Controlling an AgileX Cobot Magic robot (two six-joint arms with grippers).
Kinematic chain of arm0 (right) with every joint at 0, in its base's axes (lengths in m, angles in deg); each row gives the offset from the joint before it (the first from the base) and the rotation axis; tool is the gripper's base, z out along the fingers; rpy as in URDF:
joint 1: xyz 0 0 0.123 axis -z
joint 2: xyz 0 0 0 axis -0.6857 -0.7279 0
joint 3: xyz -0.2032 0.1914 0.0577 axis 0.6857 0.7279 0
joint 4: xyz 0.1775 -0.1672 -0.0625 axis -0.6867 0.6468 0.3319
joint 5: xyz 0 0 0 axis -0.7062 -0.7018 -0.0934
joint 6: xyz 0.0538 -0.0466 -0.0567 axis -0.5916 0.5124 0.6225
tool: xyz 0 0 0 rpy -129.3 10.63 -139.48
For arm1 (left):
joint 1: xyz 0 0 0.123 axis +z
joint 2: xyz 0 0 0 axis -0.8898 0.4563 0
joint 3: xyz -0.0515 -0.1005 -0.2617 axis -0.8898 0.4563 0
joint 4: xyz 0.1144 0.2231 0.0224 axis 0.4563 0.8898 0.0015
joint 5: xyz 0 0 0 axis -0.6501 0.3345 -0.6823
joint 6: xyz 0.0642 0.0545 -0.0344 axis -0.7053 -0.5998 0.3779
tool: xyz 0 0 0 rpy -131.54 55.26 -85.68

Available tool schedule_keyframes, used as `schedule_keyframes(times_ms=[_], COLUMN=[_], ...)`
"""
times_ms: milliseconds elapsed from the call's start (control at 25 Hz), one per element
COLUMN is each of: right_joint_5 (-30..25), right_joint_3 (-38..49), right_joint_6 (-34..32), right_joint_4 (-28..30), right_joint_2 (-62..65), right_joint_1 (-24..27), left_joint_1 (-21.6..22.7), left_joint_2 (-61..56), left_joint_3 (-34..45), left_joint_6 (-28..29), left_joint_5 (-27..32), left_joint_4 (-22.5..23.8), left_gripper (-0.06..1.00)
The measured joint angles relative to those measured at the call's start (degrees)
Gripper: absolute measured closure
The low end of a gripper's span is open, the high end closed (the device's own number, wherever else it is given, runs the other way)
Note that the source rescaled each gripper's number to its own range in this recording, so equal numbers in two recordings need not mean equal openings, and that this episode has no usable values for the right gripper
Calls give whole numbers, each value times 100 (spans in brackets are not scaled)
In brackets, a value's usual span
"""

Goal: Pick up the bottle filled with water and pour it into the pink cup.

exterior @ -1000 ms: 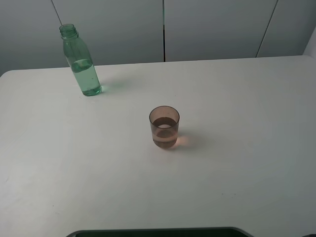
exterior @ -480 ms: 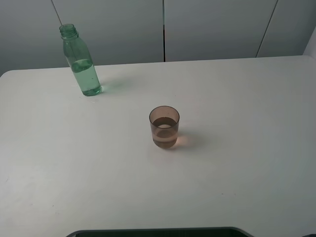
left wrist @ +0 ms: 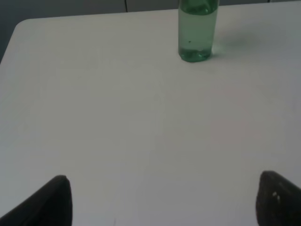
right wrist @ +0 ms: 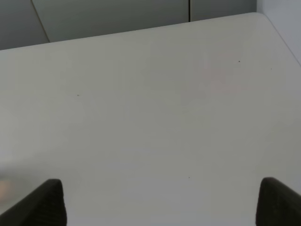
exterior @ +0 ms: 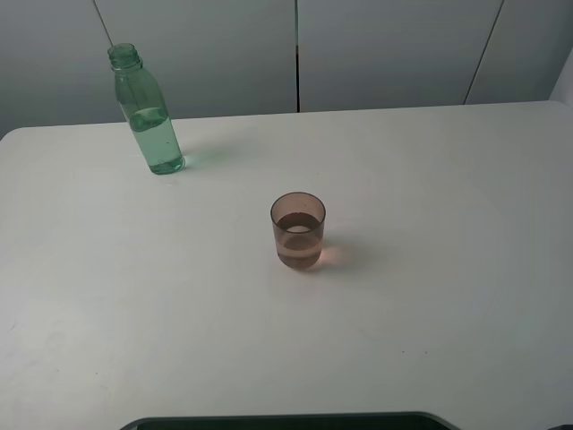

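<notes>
Left fingers [left wrist: 52,203] spread wide, empty, over the bench [left wrist: 117,117]; bottle [left wrist: 197,29] upright well ahead of them. Right fingers [right wrist: 47,203] likewise apart, empty. Pink cup [exterior: 298,230] upright mid-bench, part-filled, outside both wrist views.

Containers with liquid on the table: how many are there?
2. The bottle stands upright at the far left of the table; the pink cup stands near the middle, apart from it. Nothing seems hidden.

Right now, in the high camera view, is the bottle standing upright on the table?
Yes, the bottle stands upright near the far left of the table, with its open neck pointing up and nothing gripping it.
</notes>
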Motion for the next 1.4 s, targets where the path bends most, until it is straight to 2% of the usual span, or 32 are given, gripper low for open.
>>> schedule_keyframes(times_ms=[1400], right_joint_5=[0], right_joint_3=[0], right_joint_6=[0], right_joint_4=[0], right_joint_2=[0], right_joint_1=[0], left_joint_1=[0], left_joint_2=[-32], left_joint_3=[13], left_joint_6=[12], left_joint_5=[-59], left_joint_4=[0], left_gripper=[-6])
